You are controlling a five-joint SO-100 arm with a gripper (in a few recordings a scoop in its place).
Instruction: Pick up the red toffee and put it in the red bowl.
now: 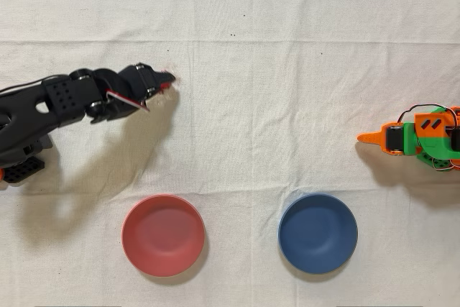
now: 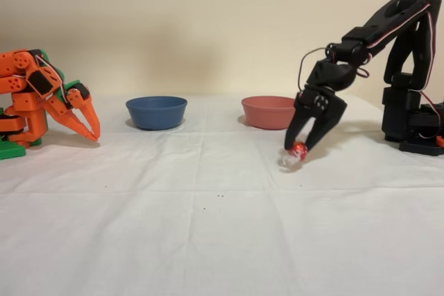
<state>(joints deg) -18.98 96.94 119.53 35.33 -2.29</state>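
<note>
— What covers the counter (image 1: 237,5)?
— A creased white cloth (image 1: 244,141), dotted with a few dark specks.
— And what sits on it?
— The red bowl (image 1: 163,235) and a blue bowl (image 1: 318,233), well apart, plus an idle orange arm (image 1: 420,138) in the overhead view's right edge.

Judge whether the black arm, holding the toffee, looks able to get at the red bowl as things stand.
Probably yes. The gripper is shut on the red toffee, and the cloth between it and the red bowl lies bare; the blue bowl sits off to the side.
</note>
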